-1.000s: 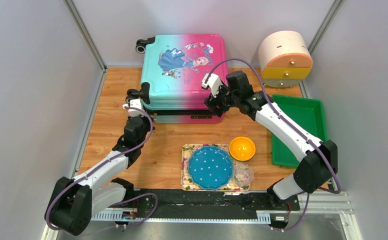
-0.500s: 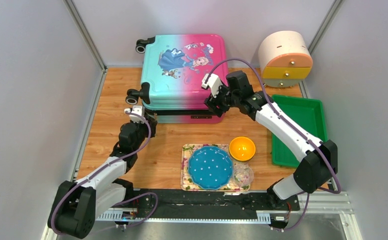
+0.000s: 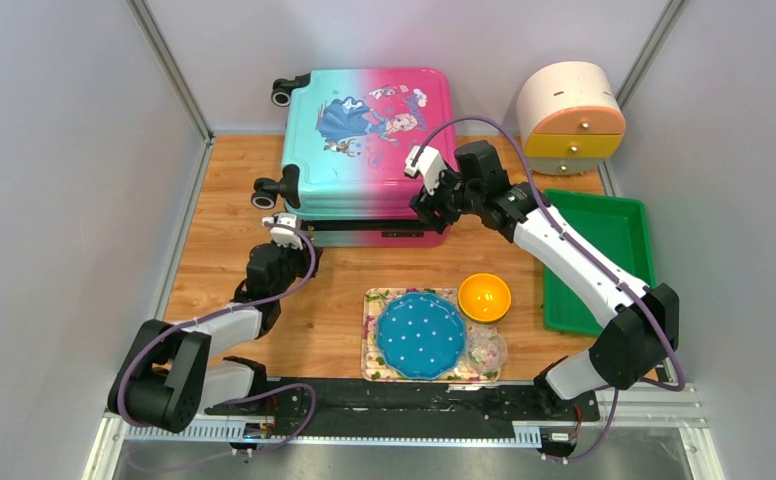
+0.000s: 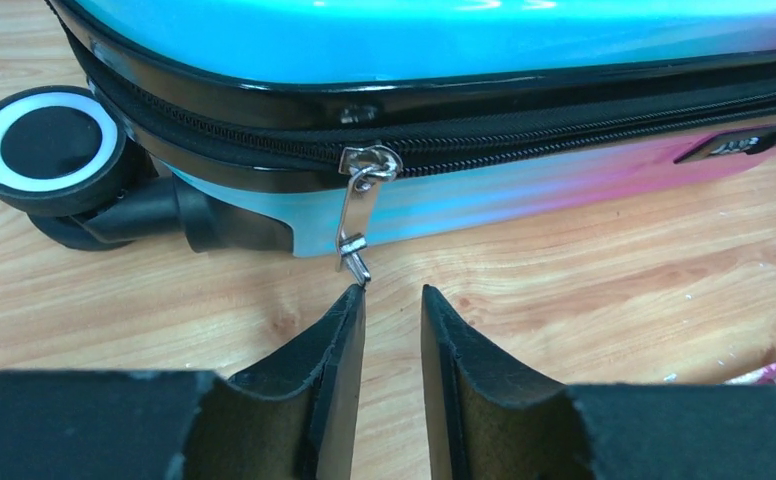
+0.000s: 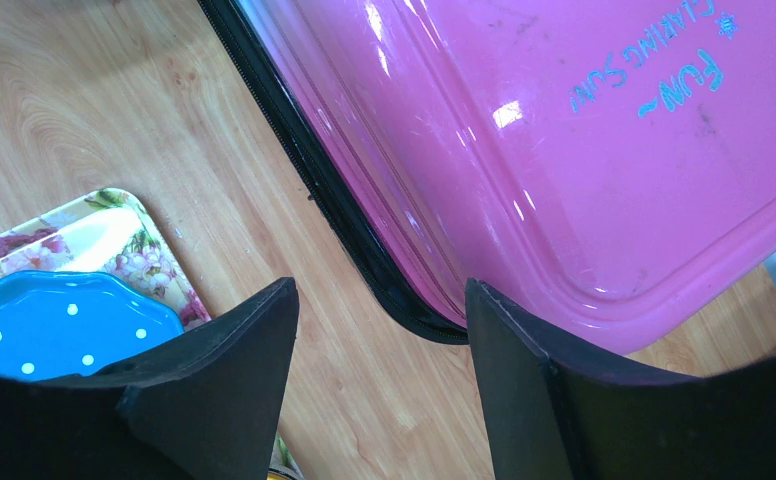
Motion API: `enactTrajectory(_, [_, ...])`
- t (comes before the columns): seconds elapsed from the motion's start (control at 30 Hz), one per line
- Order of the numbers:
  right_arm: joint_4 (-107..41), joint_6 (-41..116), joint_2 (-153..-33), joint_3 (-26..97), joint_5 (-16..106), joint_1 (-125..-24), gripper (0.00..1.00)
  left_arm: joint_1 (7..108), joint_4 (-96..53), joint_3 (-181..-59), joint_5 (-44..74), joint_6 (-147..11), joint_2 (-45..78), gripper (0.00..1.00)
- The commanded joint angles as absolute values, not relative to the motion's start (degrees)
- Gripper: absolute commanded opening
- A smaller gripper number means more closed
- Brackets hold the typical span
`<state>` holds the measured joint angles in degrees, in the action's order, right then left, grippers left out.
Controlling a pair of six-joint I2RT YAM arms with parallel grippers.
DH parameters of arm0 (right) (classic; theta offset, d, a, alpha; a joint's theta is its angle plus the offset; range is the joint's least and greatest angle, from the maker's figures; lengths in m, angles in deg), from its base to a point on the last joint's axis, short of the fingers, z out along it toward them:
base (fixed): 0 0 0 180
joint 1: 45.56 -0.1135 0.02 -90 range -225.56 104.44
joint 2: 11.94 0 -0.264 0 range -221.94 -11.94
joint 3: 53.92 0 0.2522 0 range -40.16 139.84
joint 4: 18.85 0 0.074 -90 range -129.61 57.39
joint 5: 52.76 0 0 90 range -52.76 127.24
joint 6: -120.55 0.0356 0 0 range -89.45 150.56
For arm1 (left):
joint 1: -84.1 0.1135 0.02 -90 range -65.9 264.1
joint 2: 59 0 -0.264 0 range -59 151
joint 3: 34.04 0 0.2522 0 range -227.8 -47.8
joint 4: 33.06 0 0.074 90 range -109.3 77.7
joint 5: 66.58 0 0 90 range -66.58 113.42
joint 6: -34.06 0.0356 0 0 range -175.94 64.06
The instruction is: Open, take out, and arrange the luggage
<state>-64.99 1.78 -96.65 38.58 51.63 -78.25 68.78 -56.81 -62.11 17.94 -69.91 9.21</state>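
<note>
The luggage (image 3: 369, 140) lies flat and closed at the back of the table, turquoise on the left and pink on the right. In the left wrist view its black zipper runs along the side, and a metal zipper pull (image 4: 359, 215) hangs down beside a black wheel (image 4: 44, 145). My left gripper (image 4: 392, 295) is narrowly open and empty, with its left fingertip just at the pull's tip. In the top view it (image 3: 289, 232) sits in front of the case's front left corner. My right gripper (image 5: 379, 290) is open and empty over the pink front right corner (image 5: 564, 170), also seen from above (image 3: 429, 210).
A floral tray (image 3: 372, 300) holds a blue dotted plate (image 3: 421, 335) and a small clear bowl (image 3: 486, 350). An orange bowl (image 3: 484, 297) stands beside it. A green tray (image 3: 599, 260) lies at the right. A round cream drawer cabinet (image 3: 571, 118) stands at the back right.
My left arm has drawn back from the case's left wheel toward the near side and now faces the front left corner. The right arm has barely moved.
</note>
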Motion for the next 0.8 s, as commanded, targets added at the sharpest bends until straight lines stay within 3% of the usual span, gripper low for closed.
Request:
enactTrajectory(0.0, [-63.73,1.90,-95.26,39.56,51.83,-78.17,0.67,69.07,-62.88,-65.20,19.11,-72.37,12.01,0.33])
enactTrajectory(0.23, [-63.64,2.25,-95.61,39.65,51.65,-78.17,0.67,69.15,-63.68,-65.91,20.52,-73.87,12.55,0.16])
enactTrajectory(0.37, [-63.64,2.43,-95.70,39.73,51.65,-78.26,0.67,69.51,-62.98,-65.38,20.16,-74.66,11.23,0.12])
enactTrajectory(0.53, [-63.81,2.52,-95.79,39.82,51.65,-78.17,0.67,69.86,-62.80,-64.50,20.25,-75.89,10.79,0.35])
enactTrajectory(0.77, [-63.73,3.13,-95.88,39.82,51.74,-78.17,0.67,69.86,-64.12,-65.20,20.69,-75.80,12.28,0.34])
